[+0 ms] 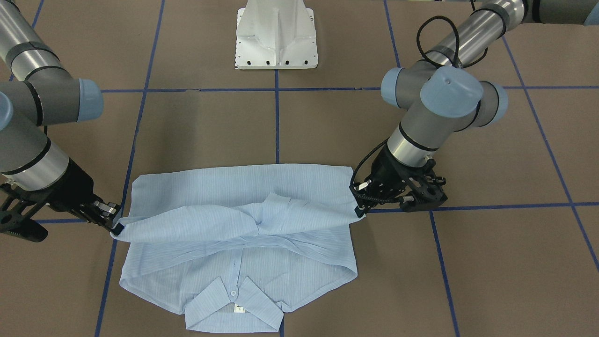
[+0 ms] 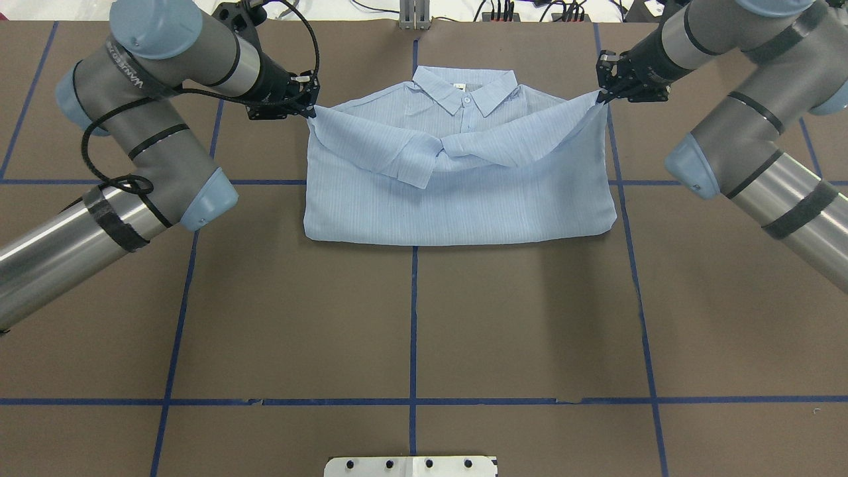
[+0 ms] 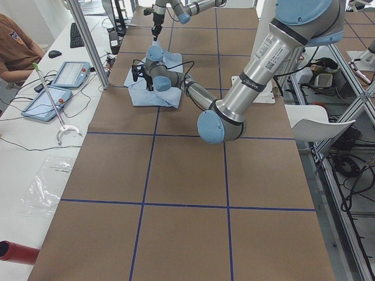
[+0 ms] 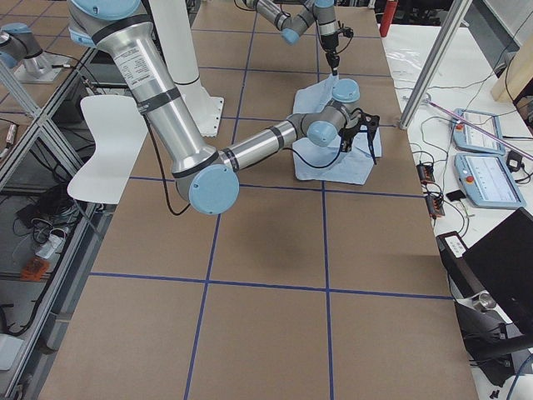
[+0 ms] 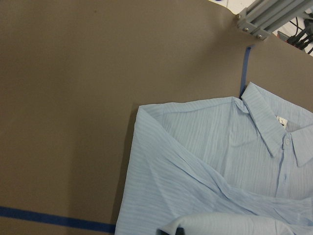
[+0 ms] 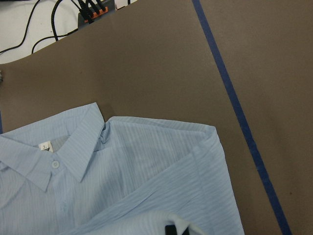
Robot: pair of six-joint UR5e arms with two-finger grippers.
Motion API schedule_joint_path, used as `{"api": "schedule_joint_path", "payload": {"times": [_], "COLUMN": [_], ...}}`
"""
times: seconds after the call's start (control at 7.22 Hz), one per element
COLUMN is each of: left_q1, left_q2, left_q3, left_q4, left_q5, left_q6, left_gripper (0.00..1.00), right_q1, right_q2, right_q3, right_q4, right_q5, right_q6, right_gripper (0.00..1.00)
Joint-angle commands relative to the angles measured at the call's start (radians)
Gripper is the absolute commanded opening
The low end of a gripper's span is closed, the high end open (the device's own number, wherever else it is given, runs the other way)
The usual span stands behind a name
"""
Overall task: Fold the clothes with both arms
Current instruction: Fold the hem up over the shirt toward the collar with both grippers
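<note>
Right now, in the front-facing view, you are looking at the shirt (image 1: pixel 243 281) lying on the tabletop (image 1: pixel 491 271), its collar (image 1: pixel 234 306) pointing toward your side, away from the white pedestal (image 1: pixel 276 40). The left end effector (image 1: pixel 359 211), on this view's right, is pinching the shirt's side edge, fingers pressed together; the right end effector (image 1: pixel 117 228) is doing the same at the opposite edge. Between them a fold of cloth is hanging raised, sagging over the shirt's middle.

From overhead, you are seeing the left arm (image 2: pixel 165 73) and the right arm (image 2: pixel 755 126) entering from the two sides, each one gripping the cloth just below a shoulder, while the shirt's lower body is lying flat across a blue tape line (image 2: pixel 413 311).

In the left side view, the left arm, near and large, is spanning the tabletop up to the shirt at the far end, and a person (image 3: pixel 14 47) is sitting at the upper left; the fingers are showing too small to judge. The right side view is giving you the same scene from the other end.

The left wrist camera is looking down on the collar, the neck label (image 5: pixel 282 120) and one shoulder, with lifted cloth covering a dark part of the end effector at the bottom edge. The right wrist camera is showing the other shoulder likewise.
</note>
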Motion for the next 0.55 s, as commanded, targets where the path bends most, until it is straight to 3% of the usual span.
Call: {"api": "schedule_joint_path", "payload": {"times": [0.0, 0.42], "left_q1": [-0.017, -0.024], "left_q2": [-0.086, -0.119], "left_q3": [0.171, 0.271], "left_q4": [-0.086, -0.158], "left_q5": [0.001, 0.005], "left_q6": [-0.003, -0.004], "left_gripper": [0.00, 0.00], "right_q1": [0.004, 0.019], "right_q2": [0.058, 0.071], "right_q3": [-0.100, -0.165], "right_q4": [0.001, 0.001], "right_q5": [0.000, 0.000], "right_q6": [-0.006, -0.052], "right_gripper": [0.00, 0.00]}}
